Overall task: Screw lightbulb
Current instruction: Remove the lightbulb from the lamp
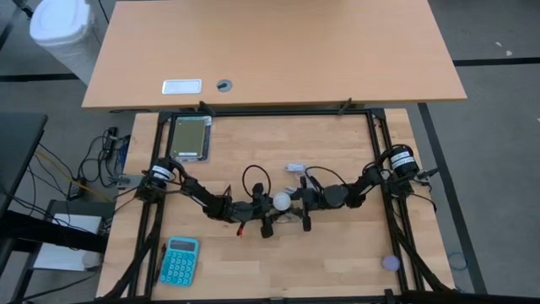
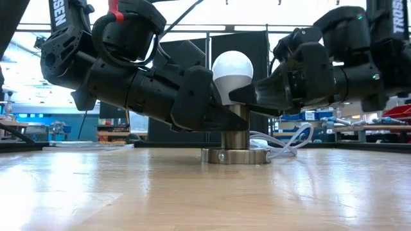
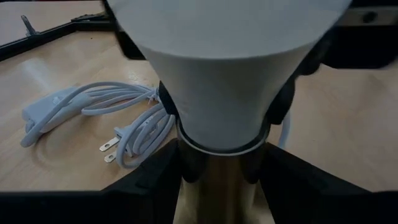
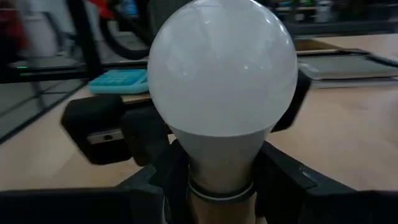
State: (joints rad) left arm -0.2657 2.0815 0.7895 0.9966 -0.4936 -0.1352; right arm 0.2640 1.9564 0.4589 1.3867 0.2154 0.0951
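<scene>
The white lightbulb [image 2: 232, 69] stands upright in a metal socket [image 2: 234, 136], whose round base [image 2: 235, 156] rests on the wooden table's middle. My left gripper [image 1: 270, 206] comes in from the table's left and is shut on the socket just under the bulb [image 3: 224, 74]. My right gripper [image 1: 294, 201] comes in from the right and is shut on the bulb [image 4: 221, 68] at its narrow lower part. My left gripper pinches the socket's metal stem [image 3: 217, 198] between its two fingers [image 3: 163, 180], right below the bulb's collar. The fingers come nearly level from the table's left. The socket stands upright with its base on the table. My right gripper pinches the bulb's tapered neck [image 4: 219, 163] between its two fingers [image 4: 283, 180], below the round globe. The fingers come nearly level from the table's right, and the fingertip [image 2: 243, 95] meets the taper. The bulb stands upright in the socket.
The socket's white cord [image 3: 93, 112] lies coiled on the far side of the base. A teal calculator [image 1: 179, 260] lies near the front left, a grey tray [image 1: 189, 138] at the far left, a small purple disc [image 1: 390, 263] at the front right.
</scene>
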